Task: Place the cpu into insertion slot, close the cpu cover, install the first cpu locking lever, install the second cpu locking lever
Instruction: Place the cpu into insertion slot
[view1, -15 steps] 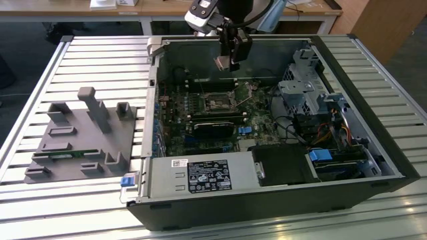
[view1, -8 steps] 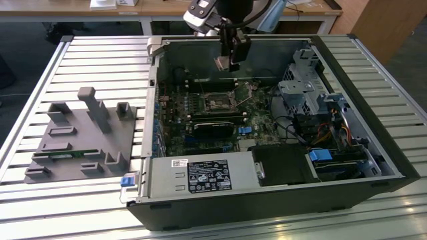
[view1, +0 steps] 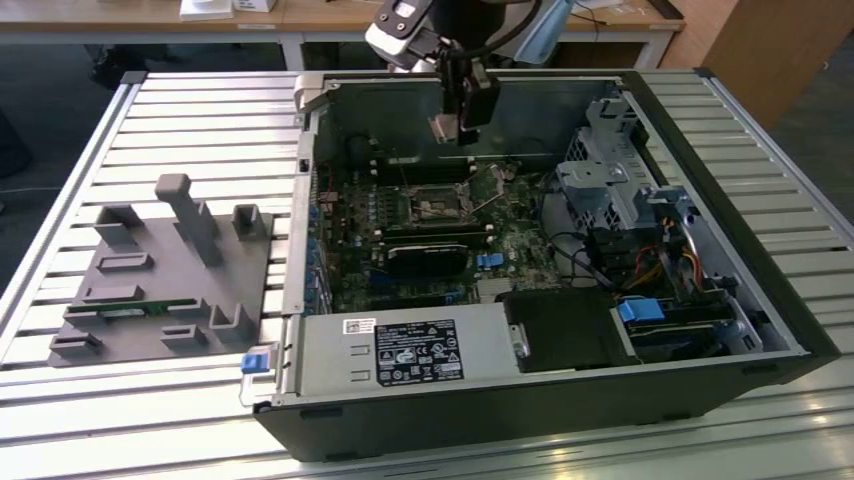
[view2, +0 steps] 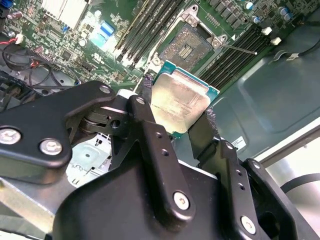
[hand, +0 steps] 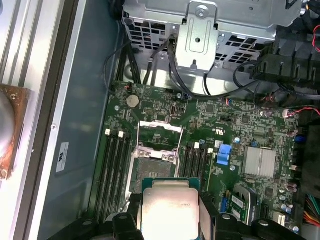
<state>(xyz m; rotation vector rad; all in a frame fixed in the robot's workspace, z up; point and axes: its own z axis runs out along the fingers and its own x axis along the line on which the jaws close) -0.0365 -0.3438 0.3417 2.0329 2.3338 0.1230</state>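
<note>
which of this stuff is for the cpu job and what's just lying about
For the job: gripper, shut on the cpu; insertion slot, empty; cpu cover, raised open.
Just there: grey fixture tray, power supply, drive cage, memory slots.

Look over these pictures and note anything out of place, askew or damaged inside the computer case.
Nothing looks damaged or spilled. The one part not home is the cpu, clamped in the gripper above the board; the insertion slot lies empty with its cpu cover swung open.
</note>
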